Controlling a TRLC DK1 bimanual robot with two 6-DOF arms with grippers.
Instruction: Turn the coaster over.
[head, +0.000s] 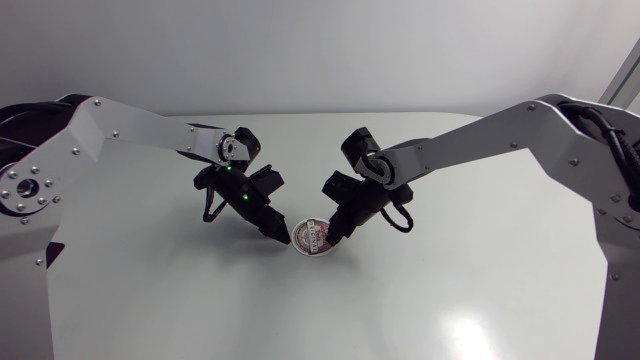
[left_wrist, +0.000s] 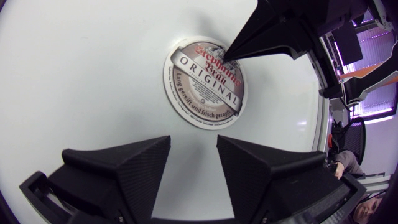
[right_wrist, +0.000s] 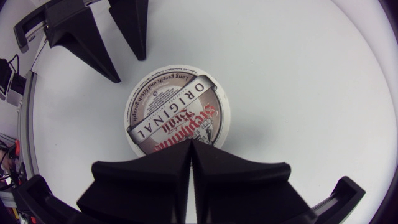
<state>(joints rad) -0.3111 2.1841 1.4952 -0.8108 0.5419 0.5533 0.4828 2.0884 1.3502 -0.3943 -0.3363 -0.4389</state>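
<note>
The round coaster (head: 313, 237) lies flat on the white table, printed side up. In the left wrist view the coaster (left_wrist: 205, 81) is just ahead of my left gripper (left_wrist: 193, 144), whose fingers stand open with only bare table between them. My right gripper (right_wrist: 191, 144) is shut, with its fingers pressed together and nothing between them. Its tip rests on the near part of the coaster (right_wrist: 174, 118). In the head view the left gripper (head: 281, 236) is just left of the coaster and the right gripper (head: 334, 233) is at its right edge.
Both arms slant in from the sides and meet at the table's (head: 450, 300) middle. A black cable loops beside the right wrist (head: 400, 220).
</note>
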